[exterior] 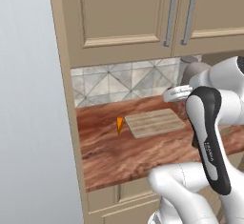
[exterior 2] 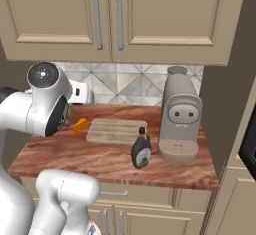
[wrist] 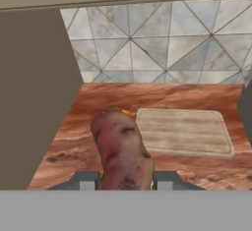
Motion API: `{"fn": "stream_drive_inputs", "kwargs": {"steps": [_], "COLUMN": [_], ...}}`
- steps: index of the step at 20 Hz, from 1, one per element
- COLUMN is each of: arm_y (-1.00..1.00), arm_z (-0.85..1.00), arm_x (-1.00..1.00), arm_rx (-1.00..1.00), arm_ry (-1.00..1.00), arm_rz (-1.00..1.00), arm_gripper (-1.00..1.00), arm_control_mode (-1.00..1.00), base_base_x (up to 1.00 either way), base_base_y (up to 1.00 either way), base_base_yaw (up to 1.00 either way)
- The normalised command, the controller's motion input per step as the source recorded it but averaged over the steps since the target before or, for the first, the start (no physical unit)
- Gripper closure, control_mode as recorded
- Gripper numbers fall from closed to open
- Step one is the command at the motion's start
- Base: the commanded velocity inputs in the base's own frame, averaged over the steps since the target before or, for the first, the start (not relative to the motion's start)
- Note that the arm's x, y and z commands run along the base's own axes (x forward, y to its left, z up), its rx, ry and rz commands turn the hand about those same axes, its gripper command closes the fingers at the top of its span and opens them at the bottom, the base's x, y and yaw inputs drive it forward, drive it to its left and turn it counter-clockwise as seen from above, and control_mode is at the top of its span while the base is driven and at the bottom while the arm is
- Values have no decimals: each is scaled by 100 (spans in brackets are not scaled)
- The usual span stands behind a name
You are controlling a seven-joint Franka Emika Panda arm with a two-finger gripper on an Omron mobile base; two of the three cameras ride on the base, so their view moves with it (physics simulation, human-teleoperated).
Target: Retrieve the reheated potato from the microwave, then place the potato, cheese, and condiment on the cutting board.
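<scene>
Potato [wrist: 122, 151] sits between my jaws in the hand view, pinched at its lower end by the two dark fingertips [wrist: 84, 181] on either side, its reddish-brown blotchy skin rising up the middle of that view. The gripper [wrist: 124, 182] holds it in the air above the reddish-brown worktop [wrist: 74, 141], with the cutting board [wrist: 183, 130] lying flat beyond it and to the right in the hand view. A sliver of orange peeks out just behind the top of the potato; that is the cheese [wrist: 125, 111], mostly hidden there.

From the left base view I see the cheese [exterior: 119, 123] as a small orange wedge standing on the worktop [exterior: 119, 156] just beside the left end of the cutting board [exterior: 154, 122]; I cannot tell whether it touches the board's edge. My arm's white links block the right part of that view.

In the right base view the cheese [exterior 2: 80, 125] lies left of the cutting board [exterior 2: 117, 130], close to it. The condiment [exterior 2: 141, 150] stands upright on the worktop [exterior 2: 100, 161] in front of the board's right end, near the front edge, and just left of the beige coffee machine [exterior 2: 179, 121]. The board itself carries nothing. Patterned grey tiles [exterior 2: 125, 84] back the worktop, with tan wall cabinets [exterior 2: 120, 14] above.
</scene>
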Motion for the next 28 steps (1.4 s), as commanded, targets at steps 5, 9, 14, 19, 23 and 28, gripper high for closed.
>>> {"fn": "stream_drive_inputs", "kwargs": {"steps": [5, 9, 14, 19, 23, 28], "arm_y": [0, 0, 0, 0, 0, 0], "arm_z": [0, 0, 0, 0, 0, 0], "arm_x": [0, 0, 0, 0, 0, 0], "arm_rx": [0, 0, 0, 0, 0, 0], "arm_ry": [0, 0, 0, 0, 0, 0], "arm_rz": [0, 0, 0, 0, 0, 0], "arm_gripper": [100, 100, 100, 100, 100, 100], "arm_control_mode": [100, 100, 100, 100, 100, 100], "base_base_x": [56, 18, 57, 31, 0, 0], "base_base_y": [12, 4, 1, 0, 0, 0], "base_base_yaw": [0, 0, 1, 1, 0, 0]}}
